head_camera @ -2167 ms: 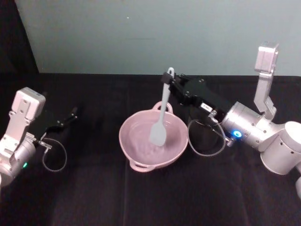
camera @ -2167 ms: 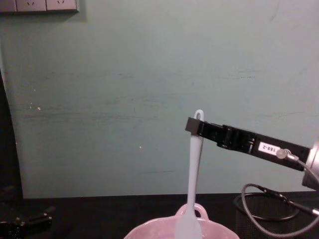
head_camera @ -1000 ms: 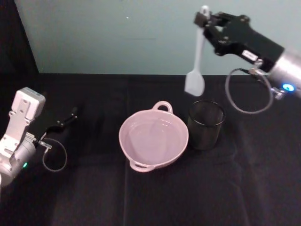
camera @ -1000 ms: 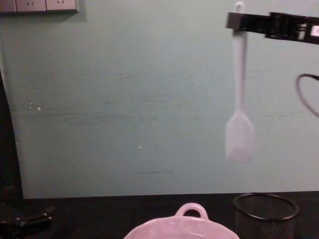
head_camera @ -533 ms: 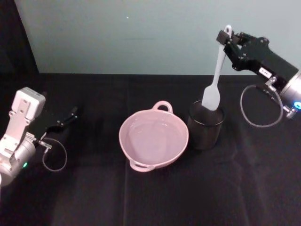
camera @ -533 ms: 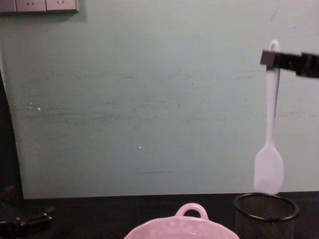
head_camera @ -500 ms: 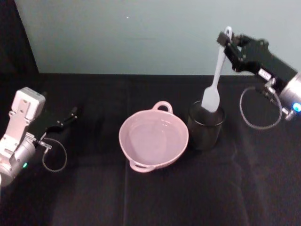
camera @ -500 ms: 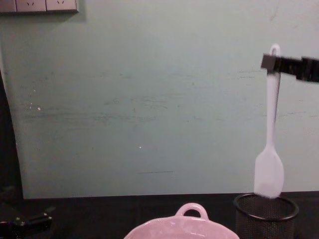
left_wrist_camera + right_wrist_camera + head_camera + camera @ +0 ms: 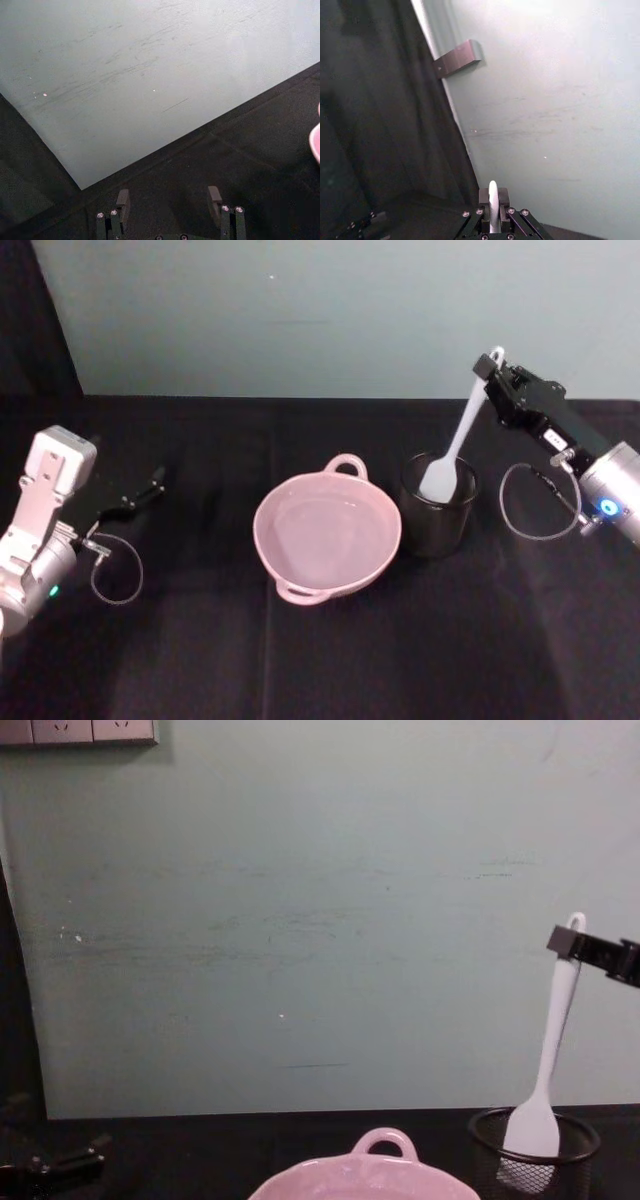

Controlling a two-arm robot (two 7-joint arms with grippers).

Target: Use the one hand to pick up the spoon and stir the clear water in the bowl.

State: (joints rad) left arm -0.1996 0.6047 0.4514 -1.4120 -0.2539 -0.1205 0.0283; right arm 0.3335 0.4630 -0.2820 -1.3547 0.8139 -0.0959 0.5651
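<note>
Backdrop: pale green wall (image 9: pixel 300 920), black tablecloth (image 9: pixel 330 660) below.
Right gripper (image 9: pixel 489 368): jaws pinched on the spoon (image 9: pixel 452 450) near its hole end; the right wrist view shows the handle tip between the fingers (image 9: pixel 484 196).
Spoon: head down inside the mesh cup (image 9: pixel 438 504), leaning; the chest view shows it through the mesh.
Bowl (image 9: pixel 327 534): just left of the cup, cut off low in the chest view; water hard to spot.
Left gripper (image 9: pixel 168 200): parked far left, jaws apart, empty.

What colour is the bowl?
Pale pink; the bowl shows best in the head view.
</note>
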